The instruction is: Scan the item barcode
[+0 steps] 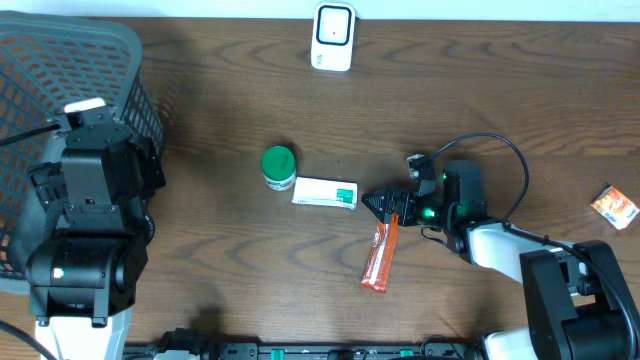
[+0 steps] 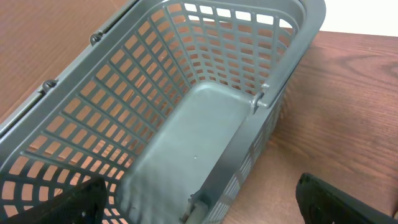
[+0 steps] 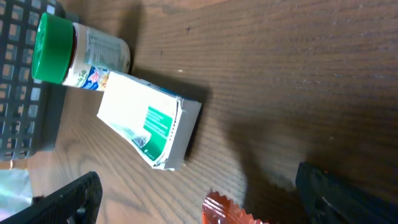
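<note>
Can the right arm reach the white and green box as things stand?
Probably yes. The open right gripper sits just beside the box with nothing between them; the orange packet lies off to one side of that path.

The tabletop (image 1: 220, 260) is dark, matt wood grain, the basket (image 2: 155, 74) smooth grey plastic lattice, the bottle (image 3: 93, 59) capped in glossy green plastic, the box (image 3: 146, 121) smooth white-and-green card, the wrapper (image 1: 380, 258) shiny orange foil, the scanner (image 1: 332, 37) glossy white plastic.

Overhead straight down; left wrist close on basket (image 2: 155, 93), right wrist on box (image 3: 149, 124) (both shared overhead).
</note>
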Robot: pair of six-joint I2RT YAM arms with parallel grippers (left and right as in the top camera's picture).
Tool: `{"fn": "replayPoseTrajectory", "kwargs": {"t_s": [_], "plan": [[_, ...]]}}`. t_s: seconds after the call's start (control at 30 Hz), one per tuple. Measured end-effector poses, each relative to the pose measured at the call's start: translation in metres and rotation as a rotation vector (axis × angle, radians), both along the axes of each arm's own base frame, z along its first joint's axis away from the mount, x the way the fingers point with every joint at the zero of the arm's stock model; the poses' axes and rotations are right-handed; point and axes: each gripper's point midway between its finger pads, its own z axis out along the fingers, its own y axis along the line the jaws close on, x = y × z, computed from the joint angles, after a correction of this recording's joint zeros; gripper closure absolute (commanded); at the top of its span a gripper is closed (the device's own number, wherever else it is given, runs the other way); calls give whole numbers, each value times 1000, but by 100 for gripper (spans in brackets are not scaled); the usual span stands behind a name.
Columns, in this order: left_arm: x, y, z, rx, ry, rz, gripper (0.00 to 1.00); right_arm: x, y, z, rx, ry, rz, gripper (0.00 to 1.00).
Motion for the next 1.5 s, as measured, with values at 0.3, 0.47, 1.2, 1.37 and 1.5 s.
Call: {"fn": "replayPoseTrajectory", "kwargs": {"t_s": [0.3,0.47,1.2,1.37,1.5], "plan": [[0,0,0,0,0,0,4,-5,2,-1,5,33,15,4],[0,0,0,0,0,0,4,-5,1,-1,12,44,1,8],[0,0,0,0,0,0,4,-121,19,-23,263,561,106,99],[0,0,0,0,0,0,4,-120,20,-24,245,526,117,99],[0,0,0,0,0,0,4,-120,21,-23,248,517,121,99]]}}
